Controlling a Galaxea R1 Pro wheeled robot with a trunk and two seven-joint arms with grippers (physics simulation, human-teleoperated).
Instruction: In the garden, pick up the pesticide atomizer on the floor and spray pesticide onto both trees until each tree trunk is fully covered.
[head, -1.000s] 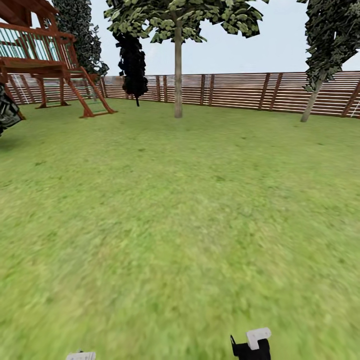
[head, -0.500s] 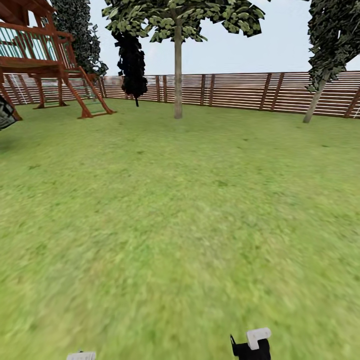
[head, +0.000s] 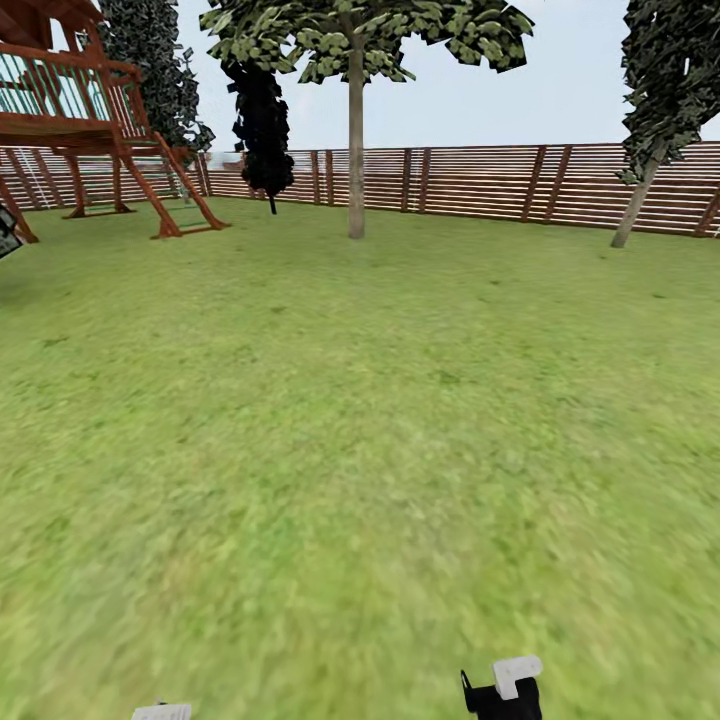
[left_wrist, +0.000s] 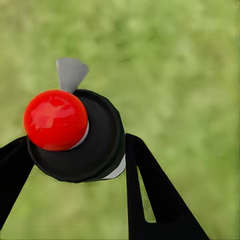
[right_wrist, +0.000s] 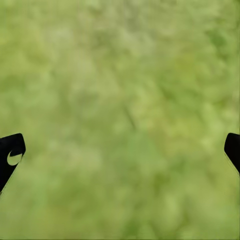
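In the left wrist view my left gripper (left_wrist: 75, 155) is shut on the pesticide atomizer (left_wrist: 100, 135), a black bottle with a red ball on top and a grey nozzle. Its black fingers (left_wrist: 150, 190) press against both sides of the bottle, over blurred grass. My right gripper (right_wrist: 120, 155) is open, its fingertips far apart with nothing but lawn between them. In the head view one tall tree (head: 356, 40) stands far ahead, its bare grey-brown tree trunk (head: 356, 160) rising straight from the grass before the fence. No specks show on it. The second tree is out of view.
A wide green lawn (head: 360, 430) stretches to the brown slat fence (head: 470, 180). A wooden playhouse (head: 90, 130) stands far left, a dark narrow tree (head: 262, 120) beside it, and a leaning dark-leaved tree (head: 640, 190) far right. Small arm parts (head: 505, 688) show at the bottom edge.
The whole head view has shifted slightly: the playhouse slid left and the right tree slid right, so the camera moved. The arm parts at the bottom edge kept their places.
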